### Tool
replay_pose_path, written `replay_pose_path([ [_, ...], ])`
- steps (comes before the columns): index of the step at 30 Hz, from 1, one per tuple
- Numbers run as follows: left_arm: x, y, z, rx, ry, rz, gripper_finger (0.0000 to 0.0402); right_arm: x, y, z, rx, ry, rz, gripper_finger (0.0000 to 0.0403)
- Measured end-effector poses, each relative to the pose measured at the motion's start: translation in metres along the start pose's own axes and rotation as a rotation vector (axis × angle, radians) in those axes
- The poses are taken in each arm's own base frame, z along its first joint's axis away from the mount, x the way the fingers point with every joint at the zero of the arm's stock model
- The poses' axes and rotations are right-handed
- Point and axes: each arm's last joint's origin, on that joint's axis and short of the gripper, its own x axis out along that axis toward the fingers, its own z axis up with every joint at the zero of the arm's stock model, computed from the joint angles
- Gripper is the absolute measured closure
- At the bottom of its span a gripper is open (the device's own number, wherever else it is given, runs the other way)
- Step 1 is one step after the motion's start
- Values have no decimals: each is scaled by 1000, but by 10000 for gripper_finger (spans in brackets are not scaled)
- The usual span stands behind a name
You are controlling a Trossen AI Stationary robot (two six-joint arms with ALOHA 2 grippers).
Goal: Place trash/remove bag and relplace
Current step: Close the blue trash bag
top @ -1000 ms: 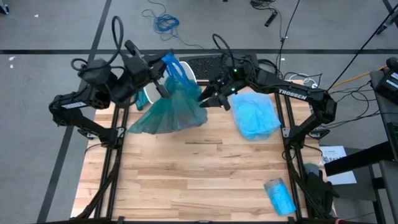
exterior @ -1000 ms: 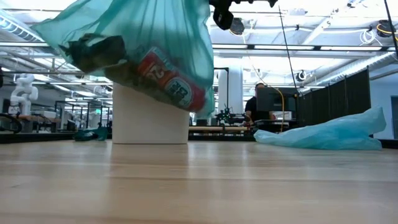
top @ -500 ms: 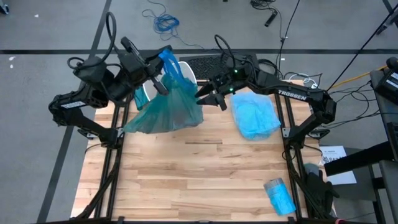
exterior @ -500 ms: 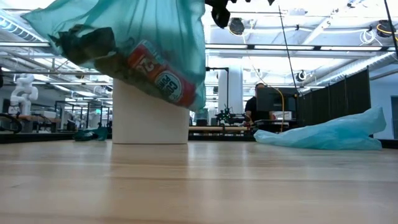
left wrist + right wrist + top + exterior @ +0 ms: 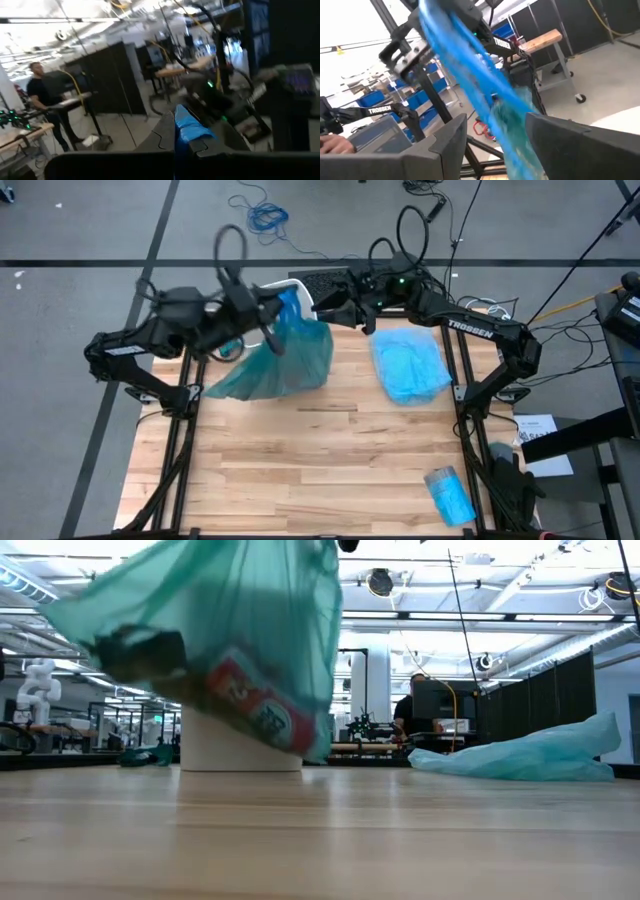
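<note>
Bag, teal, filled, one: lifted clear of the bench and hanging from the left hand, which is clamped on its blue drawstring. Over the last second it has barely moved sideways and sits a little lower, so removal of the full liner looks done and carrying it away is in hand.

Trash, inside the bag: one red-and-white bottle and one dark wad show through the film; the rest cannot be counted.

Right hand, one: fingers apart, raised by the bin's far side, still close to the bag, its fingers either side of the blue drawstring without closing on it.

Spare blue bags, two: one spread on the right of the bench, one bundled at the near right edge.

Person, one, in the room behind.
</note>
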Motion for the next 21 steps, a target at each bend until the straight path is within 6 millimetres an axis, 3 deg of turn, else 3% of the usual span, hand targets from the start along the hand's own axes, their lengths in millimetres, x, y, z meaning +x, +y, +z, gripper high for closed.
replay_pose_path([
  [7,6,-16,-11,46,72,-65,402,-3,1,1,5,48,79,206],
  [21,6,-25,-27,-26,192,-202,402,-3,1,2,1,82,187,206],
])
